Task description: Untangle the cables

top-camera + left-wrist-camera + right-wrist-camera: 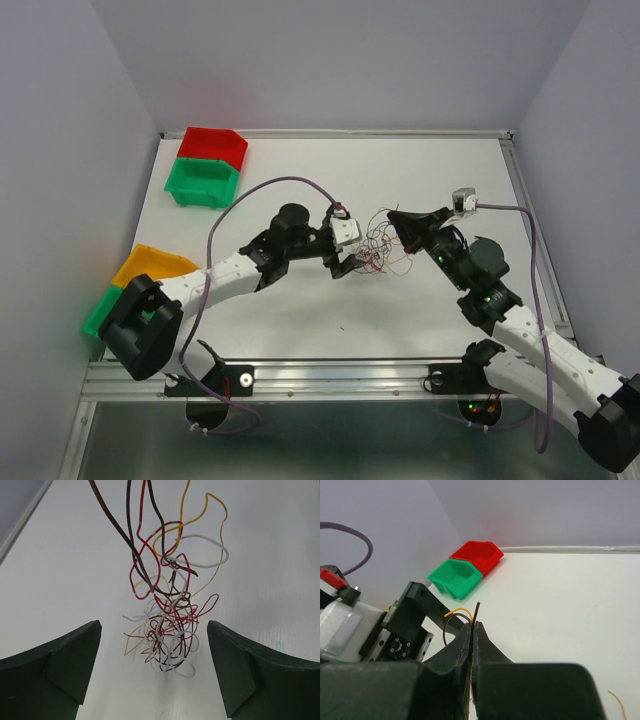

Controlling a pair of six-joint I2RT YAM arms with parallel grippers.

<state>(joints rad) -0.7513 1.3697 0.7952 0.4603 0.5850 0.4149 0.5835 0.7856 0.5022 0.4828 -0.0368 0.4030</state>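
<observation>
Cables (378,245): a small tangle of thin curly wires in red, brown, yellow and whitish-grey, over the middle of the counter (400,160), between the two hands.
Cables, left wrist view (167,630): the dense knot sits low between the two dark fingers, with looser loops above it. Long brown, red and yellow strands run up and out of the top edge.
Contact with the counter: the lowest white loop casts a shadow close beneath it; whether it rests on the surface cannot be told.
Left hand (344,266): wide open, its fingers (65,665) standing either side of the knot and apart from it, so nothing is gripped.
Right hand (396,216): closed, at the right side of the tangle.
Right hand, own view (472,626): the jaws are pressed together on wire ends, with a brown tip (477,610) sticking up from the pinch and a yellow loop curving out to the left.
Loose strand: a yellow strand of the held tangle hangs in the air at the lower right of the right wrist view.
Bins, far left corner: a red bin (213,146) with a green bin (203,183) touching its near side.
Bins, left edge: an orange bin (150,265) and another green one (97,313), partly behind the left arm.
Arm cabling: a thick purple cable (240,198) arcs over the left arm.
</observation>
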